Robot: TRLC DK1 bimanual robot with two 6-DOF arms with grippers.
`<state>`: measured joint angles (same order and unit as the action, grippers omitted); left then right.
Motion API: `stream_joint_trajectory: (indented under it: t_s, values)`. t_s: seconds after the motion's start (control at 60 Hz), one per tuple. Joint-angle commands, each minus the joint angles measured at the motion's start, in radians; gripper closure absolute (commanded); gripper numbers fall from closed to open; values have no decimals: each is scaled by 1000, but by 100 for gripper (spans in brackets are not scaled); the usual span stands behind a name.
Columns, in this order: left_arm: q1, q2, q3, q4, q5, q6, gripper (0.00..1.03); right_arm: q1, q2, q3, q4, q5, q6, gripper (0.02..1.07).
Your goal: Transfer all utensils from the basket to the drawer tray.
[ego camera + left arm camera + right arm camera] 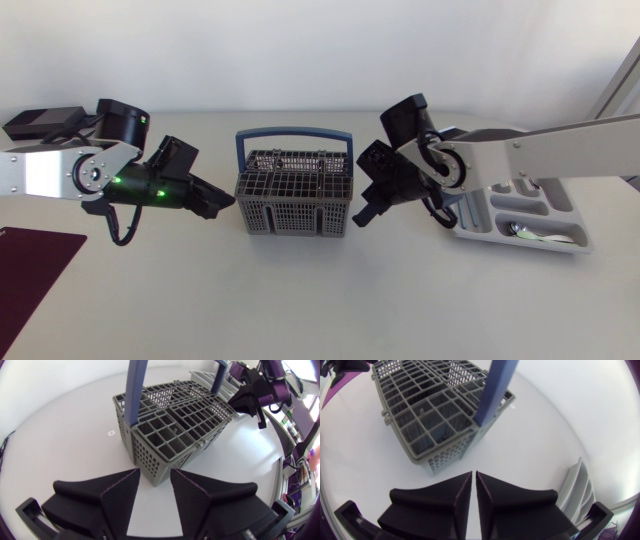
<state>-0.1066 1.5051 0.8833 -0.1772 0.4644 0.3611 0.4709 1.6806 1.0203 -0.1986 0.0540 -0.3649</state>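
White table carries one grey basket at its centre and one drawer tray to the right, partly hidden behind the right arm. Several silvery utensils lie in the tray, their kind unclear. Two end effectors flank the basket. The left end effector is parted and empty. The right end effector is pressed almost together and holds nothing. One maroon mat is cut off at the edge.

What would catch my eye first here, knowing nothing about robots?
The grey plastic grid basket with its blue arched handle, in the middle. A matte black left gripper, open, and right gripper, shut, flank it. A white compartmented drawer tray lies beneath the right arm.
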Motion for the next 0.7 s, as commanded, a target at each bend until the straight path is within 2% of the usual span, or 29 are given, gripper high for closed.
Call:
stream_joint_trajectory:
  t_s: [0.0, 0.133, 0.15, 0.183, 0.283, 0.333, 0.683]
  values:
    - [27, -45, -26, -21, 10, 21, 53, -9, -61, -51, 11, 43, 23, 75]
    - [56, -109, -41, -58, 10, 42, 40, -18, -134, -101, 11, 73, 18, 44]
    - [62, -129, -49, -61, 10, 44, 35, -25, -151, -112, 11, 73, 18, 36]
    - [67, -155, -58, -65, 10, 47, 28, -29, -173, -124, 11, 75, 17, 28]
    - [93, -243, -86, -74, 10, 50, 7, -40, -239, -160, 11, 92, 17, 12]
    - [108, -286, -96, -81, 10, 50, 5, -48, -275, -177, 11, 93, 14, 7]
    - [239, -540, -170, -127, 3, 44, 5, -120, -565, -273, -50, 106, 6, 7]
